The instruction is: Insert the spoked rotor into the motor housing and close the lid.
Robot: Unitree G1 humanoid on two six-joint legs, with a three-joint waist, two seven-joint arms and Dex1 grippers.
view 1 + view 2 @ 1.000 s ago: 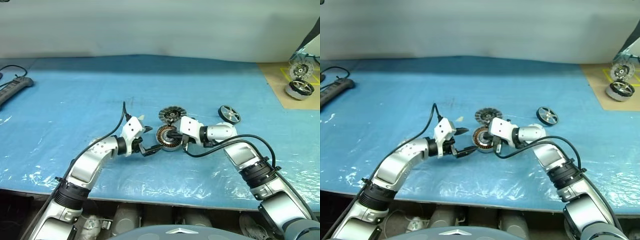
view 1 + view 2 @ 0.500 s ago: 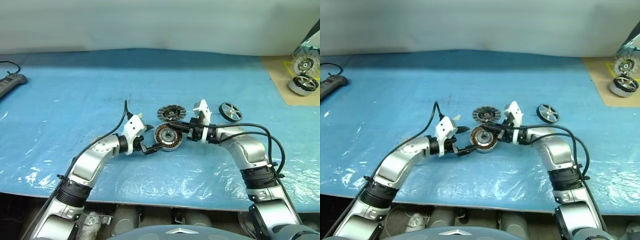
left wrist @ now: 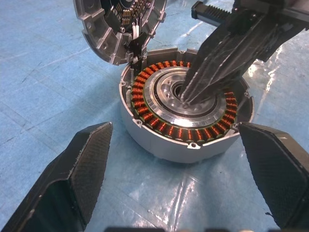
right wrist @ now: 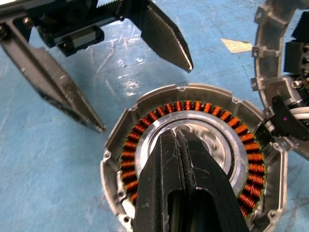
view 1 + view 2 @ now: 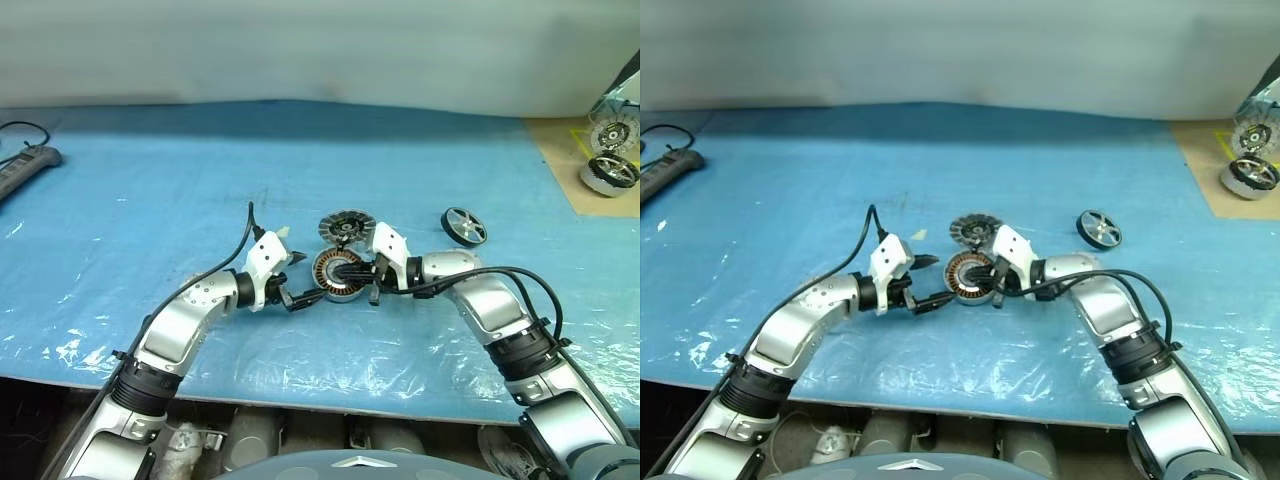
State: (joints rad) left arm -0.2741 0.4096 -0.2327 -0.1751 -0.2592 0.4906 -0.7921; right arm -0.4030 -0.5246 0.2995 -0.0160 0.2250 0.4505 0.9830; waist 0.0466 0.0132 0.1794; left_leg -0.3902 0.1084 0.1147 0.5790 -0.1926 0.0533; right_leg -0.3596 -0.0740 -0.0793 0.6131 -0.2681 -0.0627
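Note:
The motor housing (image 5: 337, 275) lies flat on the blue sheet, its copper windings (image 4: 251, 159) ringing a silver hub. Its grey lid (image 5: 345, 227) stands swung open at the far rim. My right gripper (image 4: 177, 133) is shut on nothing, its tips down at the hub's centre hole (image 3: 186, 99). From the housing's left side my left gripper (image 5: 300, 278) is open, one finger (image 3: 77, 174) on each side of the near rim and not touching it. The spoked rotor (image 5: 464, 226), black rim and silver spokes, lies alone on the sheet right of the housing.
A power strip (image 5: 25, 165) lies at the far left of the table. At the far right a cardboard sheet (image 5: 560, 165) carries other motor parts (image 5: 607, 170). The table's front edge runs just below my forearms.
My right wrist has rolled back, and its shut tips have gone from the housing's far rim to the hub. The left gripper has stayed put. The camera shifted slightly.

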